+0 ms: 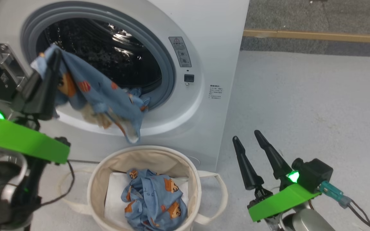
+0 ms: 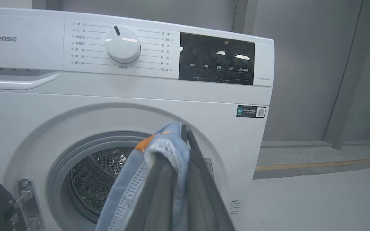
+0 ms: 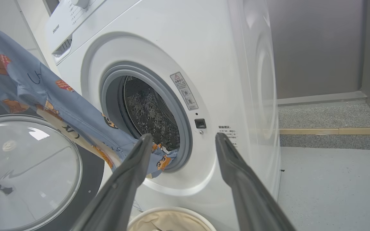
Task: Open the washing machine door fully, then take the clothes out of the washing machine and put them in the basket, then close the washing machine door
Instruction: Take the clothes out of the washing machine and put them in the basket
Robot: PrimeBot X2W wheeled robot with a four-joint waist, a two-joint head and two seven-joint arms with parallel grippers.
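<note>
The white washing machine (image 1: 210,38) stands with its drum mouth uncovered; its door (image 3: 27,170) is swung out, its clear glass dome showing at the lower left of the right wrist view. My left gripper (image 1: 54,57) is shut on a light blue bear-print garment (image 1: 98,93), held up before the drum opening; the cloth trails from the fingers (image 2: 172,173) down over the gasket, its far end still inside the drum. Another blue bear-print garment (image 1: 154,199) lies in the cream basket (image 1: 98,179) below the opening. My right gripper (image 1: 247,138) hangs open, apart, at the lower right.
Grey floor (image 1: 316,106) stretches right of the machine to a wooden strip and a darker band. The machine's knob and dark display panel (image 2: 217,59) sit above the opening. The door hinge bracket (image 1: 6,59) is at the opening's left edge.
</note>
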